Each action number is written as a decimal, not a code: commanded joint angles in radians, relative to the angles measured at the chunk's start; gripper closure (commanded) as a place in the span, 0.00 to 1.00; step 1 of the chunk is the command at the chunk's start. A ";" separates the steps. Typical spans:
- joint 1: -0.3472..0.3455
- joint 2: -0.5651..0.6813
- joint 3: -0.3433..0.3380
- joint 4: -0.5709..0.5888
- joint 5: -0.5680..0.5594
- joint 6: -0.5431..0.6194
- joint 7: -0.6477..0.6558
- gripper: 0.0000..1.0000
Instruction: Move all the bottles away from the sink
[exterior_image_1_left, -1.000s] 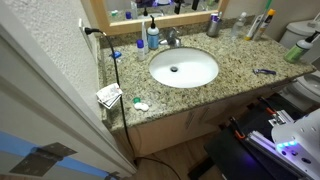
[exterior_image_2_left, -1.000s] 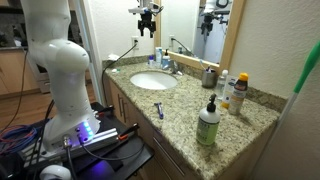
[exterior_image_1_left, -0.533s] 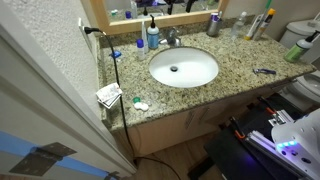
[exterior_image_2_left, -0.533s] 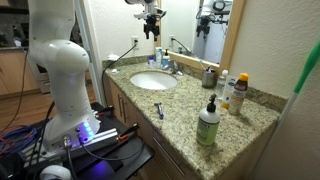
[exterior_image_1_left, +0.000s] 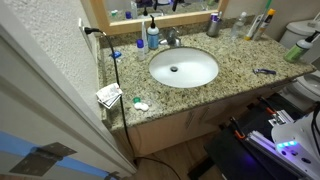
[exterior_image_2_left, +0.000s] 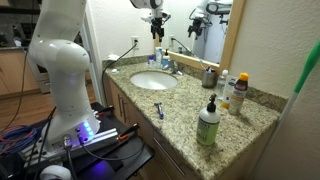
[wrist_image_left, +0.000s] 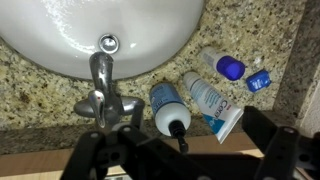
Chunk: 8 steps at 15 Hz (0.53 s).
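Observation:
The white oval sink is set in a speckled granite counter. Behind its chrome faucet stands a blue bottle with a white top and dark pump, beside a white tube and a small blue-capped bottle. My gripper hangs open above these bottles, and the pump nozzle shows between its fingers from overhead. Far from the sink, a green pump bottle stands near the counter's end, with two more bottles behind it.
A grey metal cup stands by the mirror. A razor lies at the counter's front edge. A tiny blue cap sits near the wall, and folded paper lies at the counter's far corner. The wall and the mirror stand close behind the bottles.
The arm has swung toward the mirror, carrying the gripper to a spot over the bottles behind the faucet. The jaws stay open. Nothing on the counter has moved.

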 joint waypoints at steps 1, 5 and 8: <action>0.034 0.082 -0.050 0.041 -0.055 0.007 0.025 0.00; 0.044 0.193 -0.066 0.128 -0.073 0.074 -0.010 0.00; 0.044 0.267 -0.066 0.217 -0.052 0.101 -0.020 0.00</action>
